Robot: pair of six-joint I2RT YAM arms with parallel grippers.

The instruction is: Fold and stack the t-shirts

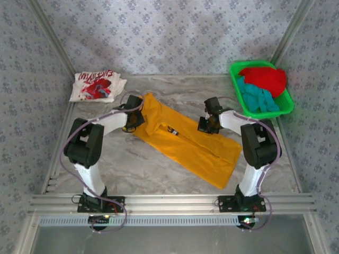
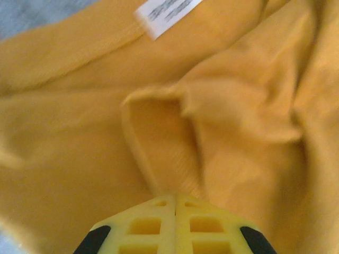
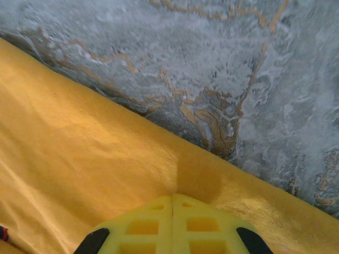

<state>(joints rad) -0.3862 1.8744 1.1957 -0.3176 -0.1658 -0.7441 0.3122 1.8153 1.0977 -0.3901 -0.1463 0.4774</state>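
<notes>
Yellow-orange t-shirt (image 1: 185, 143) lies on the marble-pattern desk (image 1: 132, 169), folded into a long strip running diagonally from far-left to near-right between the two arms; a small dark print (image 1: 172, 130) shows near its middle.

Left jaws sit at the shirt's far-left end, beside the collar; in the left wrist view the yellow fingers (image 2: 159, 225) are pressed together and a raised ridge of the yellow-orange t-shirt (image 2: 159, 148) runs into their tips, so they are clamped on cloth; a white label (image 2: 167, 13) shows at the top of that view.

Right jaws sit at the shirt's far long edge, about midway along; in the right wrist view the fingers (image 3: 153, 225) are together on the hem of the yellow-orange t-shirt (image 3: 79, 159), pinching it, with bare desk (image 3: 238, 69) just past the edge.

White t-shirt (image 1: 98, 85) with red graphic lies folded at the far-left corner of the desk, apart from the yellow one.

Green basket (image 1: 290, 106) sits at the far-right corner; the red t-shirt (image 1: 265, 78) and teal t-shirt (image 1: 257, 98) are bunched inside it, red towards the back.
</notes>
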